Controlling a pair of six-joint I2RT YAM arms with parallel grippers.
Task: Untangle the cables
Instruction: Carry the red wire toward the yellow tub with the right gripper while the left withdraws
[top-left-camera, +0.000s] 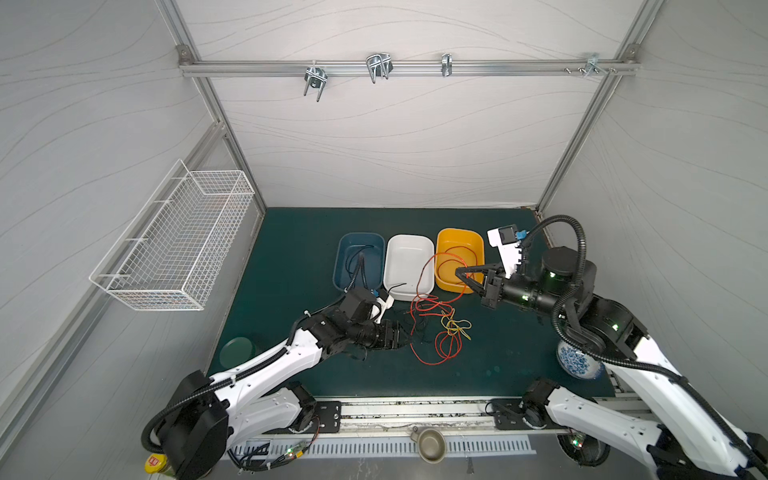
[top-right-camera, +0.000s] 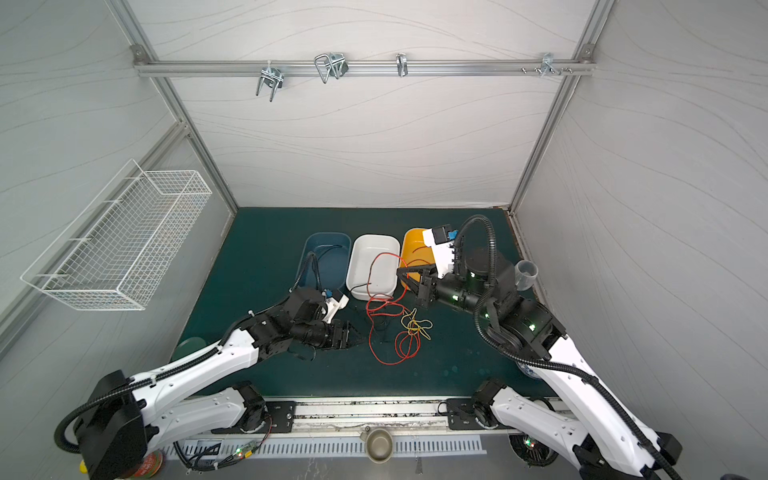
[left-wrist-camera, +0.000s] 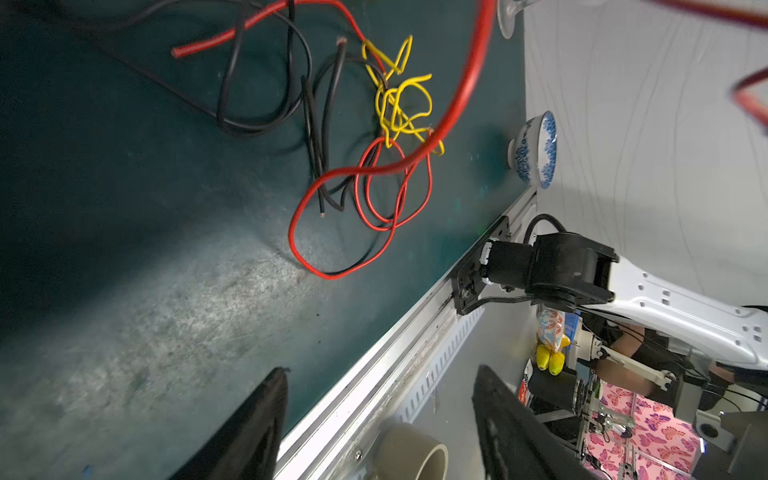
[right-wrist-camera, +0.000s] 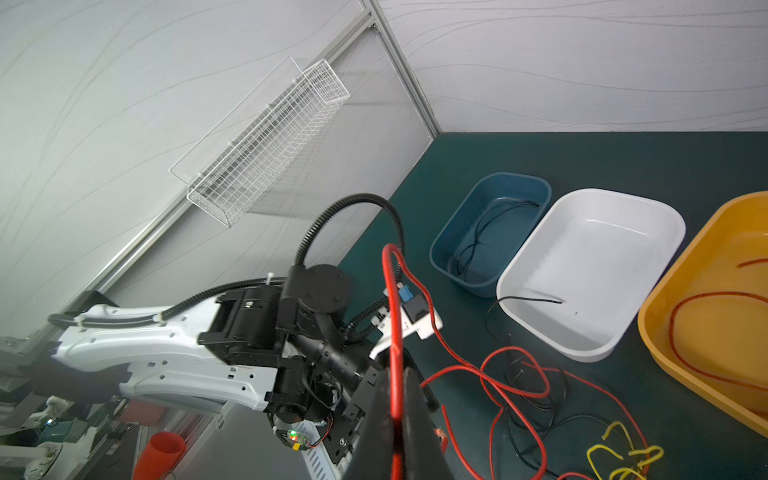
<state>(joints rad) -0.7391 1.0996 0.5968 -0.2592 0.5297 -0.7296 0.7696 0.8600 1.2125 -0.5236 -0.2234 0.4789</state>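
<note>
Standing near cables (top-left-camera: 454, 326): white bin (top-left-camera: 409, 253), bowl (top-left-camera: 575, 365).

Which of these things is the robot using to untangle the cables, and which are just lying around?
For the job: red cables, black cables, yellow cable, and the blue tub, white tub and yellow tub some lie in.
Just lying about: wire basket, blue-and-white bowl, green lid, tape roll.

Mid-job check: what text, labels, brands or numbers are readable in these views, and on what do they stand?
None can be read in any view.
Yellow-capped object: red label, print too blurred.
Round red-and-green label in front of the table: too blurred.
Red-and-white packet off the table: print too small.
</note>
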